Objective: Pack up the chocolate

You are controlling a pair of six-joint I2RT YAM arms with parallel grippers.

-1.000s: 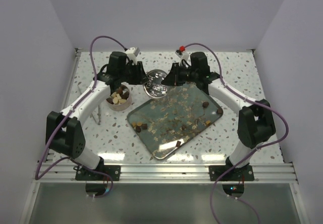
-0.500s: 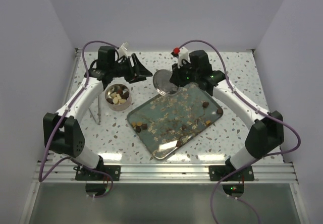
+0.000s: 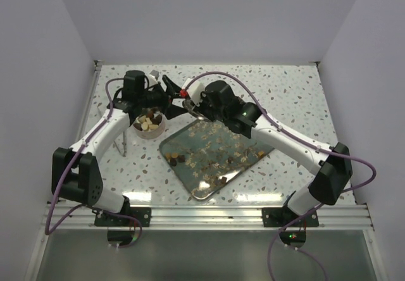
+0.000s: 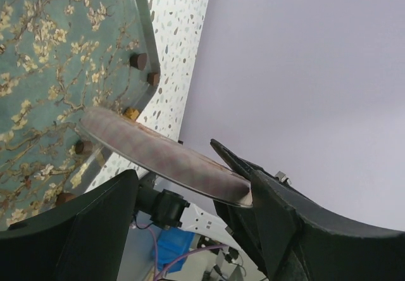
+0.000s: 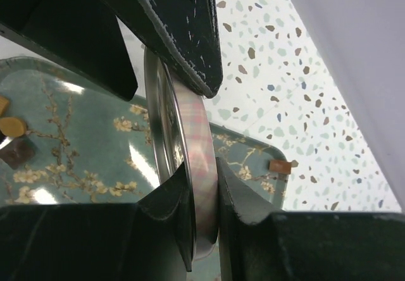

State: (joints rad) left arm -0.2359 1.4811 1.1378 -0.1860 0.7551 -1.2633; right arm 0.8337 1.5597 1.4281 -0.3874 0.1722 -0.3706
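Risk: The lid (image 5: 190, 135) is hanging edge-on above the tray (image 3: 205, 167). If the right gripper (image 5: 204, 183) is releasing before the left gripper (image 4: 190, 176) is closing, the lid is likely falling and scattering loose pieces.
Cause: Two sets of fingers are crowding one thin rim, so a knock or twist is looking possible.
Right hand: the right gripper is clamping one edge of the lid between both fingers.
Left hand: the left gripper's fingers are standing apart, straddling the opposite edge, and one finger appears to be touching it.
Chocolate (image 3: 148, 121): a heap is sitting in the round tin (image 3: 162, 130), just beside the left gripper on its near side. Other pieces are lying on the tray under the right arm.
Packing: looking unfinished.
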